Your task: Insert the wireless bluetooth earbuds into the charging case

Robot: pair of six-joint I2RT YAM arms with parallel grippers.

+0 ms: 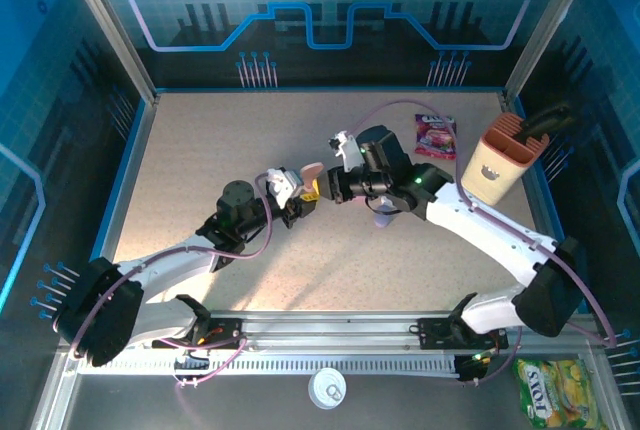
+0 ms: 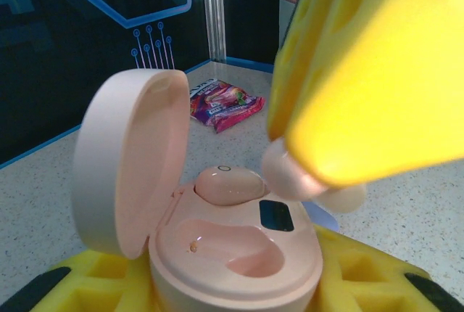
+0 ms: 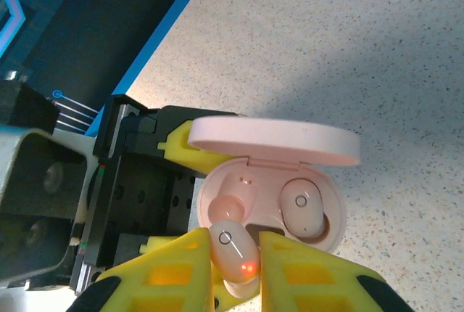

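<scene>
Above the table (image 1: 200, 170), the left pincer (image 1: 305, 193) is clamped on the open pink charging case (image 3: 290, 181), lid raised. The right pincer (image 3: 235, 261) pinches one pink earbud (image 3: 233, 247) just above the empty socket. The second earbud (image 3: 303, 205) sits in the other socket.

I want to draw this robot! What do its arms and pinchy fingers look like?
The left arm and the right arm both have smooth white shells and chunky black joints. A thin lilac cable loops along each. The right arm has a tiny green light. The fingers are bright yellow, with square dents like a waffle.
</scene>
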